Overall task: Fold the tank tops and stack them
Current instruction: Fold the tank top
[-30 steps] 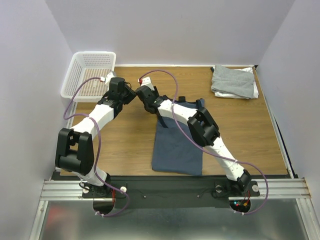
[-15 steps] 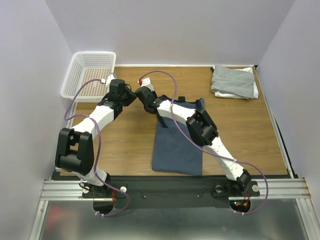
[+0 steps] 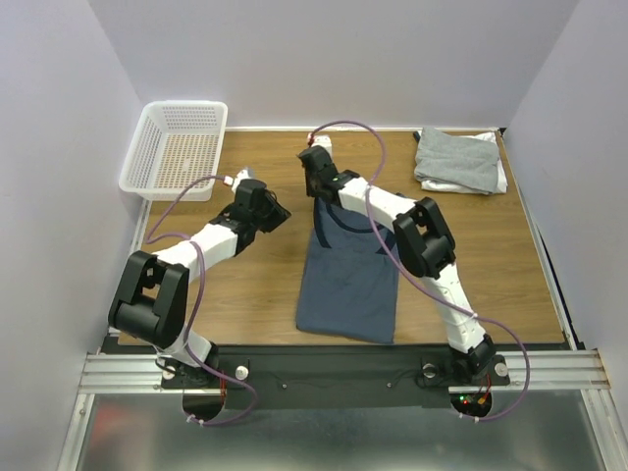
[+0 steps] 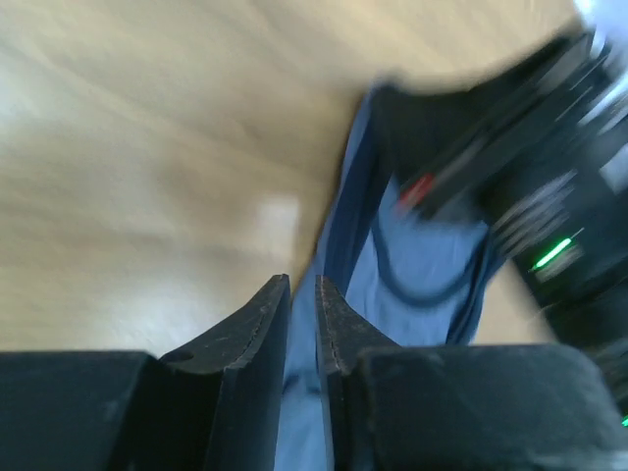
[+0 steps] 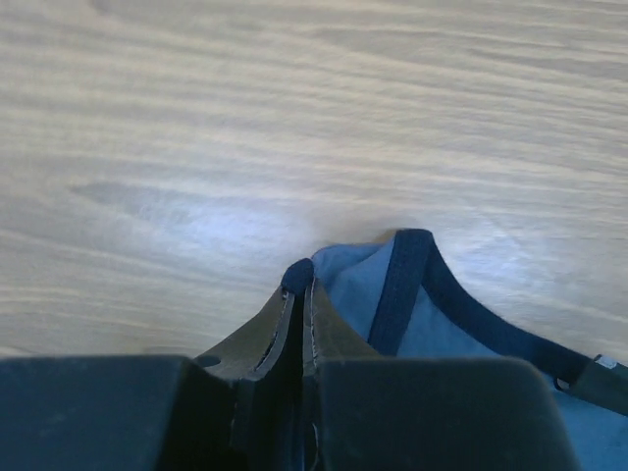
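Metal rail at 6 o'clock. Wood-grain table beyond. Navy tank top lies at centre, hem toward 6. Left gripper at 9 of its straps: jaws nearly together, view blurred, cannot tell if pinching cloth. Right gripper clamped on navy tank top's dark-trimmed strap at 12. Folded grey tank top lies on white tank top at 1. Mesh basket at 11. Pale lilac walls on three sides.
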Available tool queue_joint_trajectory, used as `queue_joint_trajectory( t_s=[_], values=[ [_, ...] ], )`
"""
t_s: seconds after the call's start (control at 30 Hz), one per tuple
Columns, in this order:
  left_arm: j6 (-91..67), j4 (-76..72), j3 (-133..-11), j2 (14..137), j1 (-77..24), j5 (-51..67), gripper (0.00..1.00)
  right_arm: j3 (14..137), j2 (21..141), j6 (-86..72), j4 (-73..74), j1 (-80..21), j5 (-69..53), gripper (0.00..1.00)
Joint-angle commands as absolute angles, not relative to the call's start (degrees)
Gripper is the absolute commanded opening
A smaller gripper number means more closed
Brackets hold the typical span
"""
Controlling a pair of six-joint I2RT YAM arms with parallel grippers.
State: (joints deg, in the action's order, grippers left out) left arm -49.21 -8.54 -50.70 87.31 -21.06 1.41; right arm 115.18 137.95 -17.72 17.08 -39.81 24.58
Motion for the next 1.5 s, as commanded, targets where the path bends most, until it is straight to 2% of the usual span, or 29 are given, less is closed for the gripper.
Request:
queue_joint_trajectory(
  t_s=[0.0,0.3,0.5,1.0,1.2,1.33,1.43,1.47],
  values=[
    [-52.29,-12.22,-46.94,82.97,-24.95,2.11,0.24,111.10,131.84,-23.37,11.34,-37.09,17.23,0.03],
    [-56.77,-12.57,-40.79,80.68,-36.63,0.88,0.06,103.45,128.67,-29.18,5.89,-32.61,8.62,0.02],
    [-58.71,-12.13,-39.02,83.49,-41.83,0.44,0.00,99.23,127.44,-32.25,1.51,-30.15,4.23,0.01],
    [-61.17,-7.03,-39.73,90.70,-45.00,-2.72,0.00,91.85,125.68,-37.79,-9.13,-24.17,-5.36,0.01],
    [-61.17,-6.33,-39.73,91.14,-45.00,-2.81,0.00,88.87,126.30,-39.11,-14.84,-22.59,-9.66,0.05],
    [-61.08,-5.63,-39.73,90.79,-44.91,-3.16,0.00,84.82,126.30,-41.39,-23.62,-21.10,-14.05,0.10],
    [-60.91,-5.36,-39.64,90.62,-44.91,-3.16,0.00,84.29,126.91,-41.66,-24.26,-20.48,-14.85,0.10],
    [-60.82,-5.36,-39.64,90.53,-44.91,-2.99,0.00,84.20,126.91,-41.57,-24.52,-20.30,-15.03,0.13]
  ],
)
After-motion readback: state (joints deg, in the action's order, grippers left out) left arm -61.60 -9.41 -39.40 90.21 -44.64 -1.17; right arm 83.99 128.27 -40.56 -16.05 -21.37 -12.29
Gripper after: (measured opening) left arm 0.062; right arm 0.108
